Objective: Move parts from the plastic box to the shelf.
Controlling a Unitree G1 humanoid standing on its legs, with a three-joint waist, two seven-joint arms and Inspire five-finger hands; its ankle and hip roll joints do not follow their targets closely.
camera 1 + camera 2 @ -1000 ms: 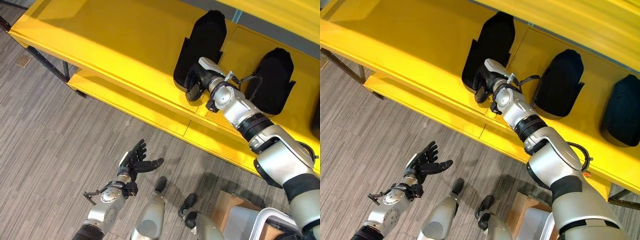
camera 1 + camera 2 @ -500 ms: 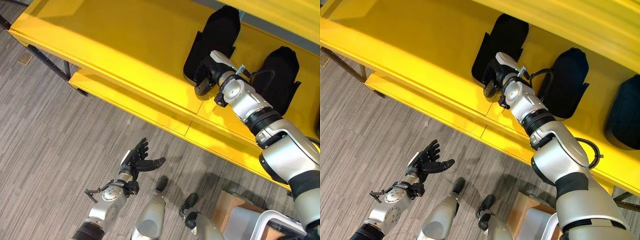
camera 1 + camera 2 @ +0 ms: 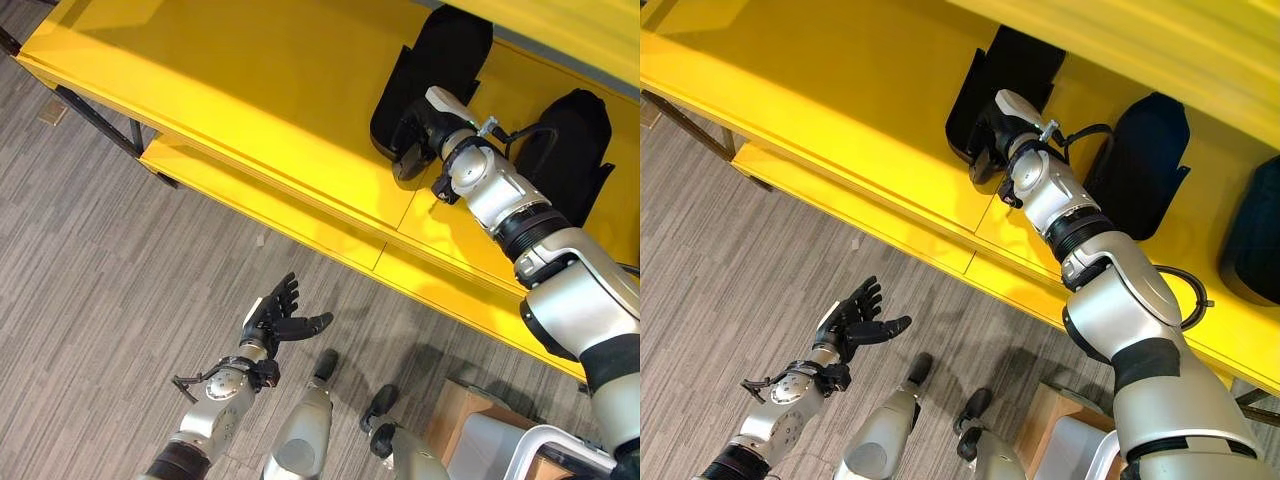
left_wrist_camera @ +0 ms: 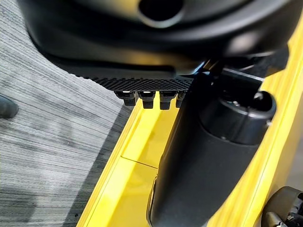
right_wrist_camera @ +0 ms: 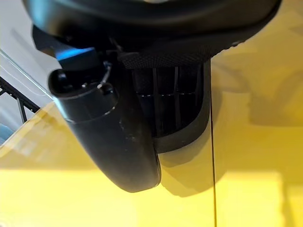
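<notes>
A black moulded part point(image 3: 440, 60) stands on the yellow shelf point(image 3: 250, 90), near its back. My right hand point(image 3: 412, 130) is at the part's near edge with fingers curled on it. In the right wrist view the thumb point(image 5: 113, 137) lies against the part's ribbed wall point(image 5: 170, 109), just above the shelf board point(image 5: 246, 142). Another black part point(image 3: 575, 140) stands to its right, and a third point(image 3: 1255, 230) stands farther right. My left hand point(image 3: 272, 320) hangs low over the grey floor, open, with fingers spread and holding nothing.
A lower yellow board point(image 3: 230, 190) juts out under the shelf, on dark metal legs point(image 3: 100, 125) at the left. A wooden block point(image 3: 460, 410) and a pale box with a white rim point(image 3: 540, 440) sit at the lower right.
The view has shifted a little. My right hand and the black part it holds now sit slightly farther right and deeper on the shelf. The left hand has barely moved.
</notes>
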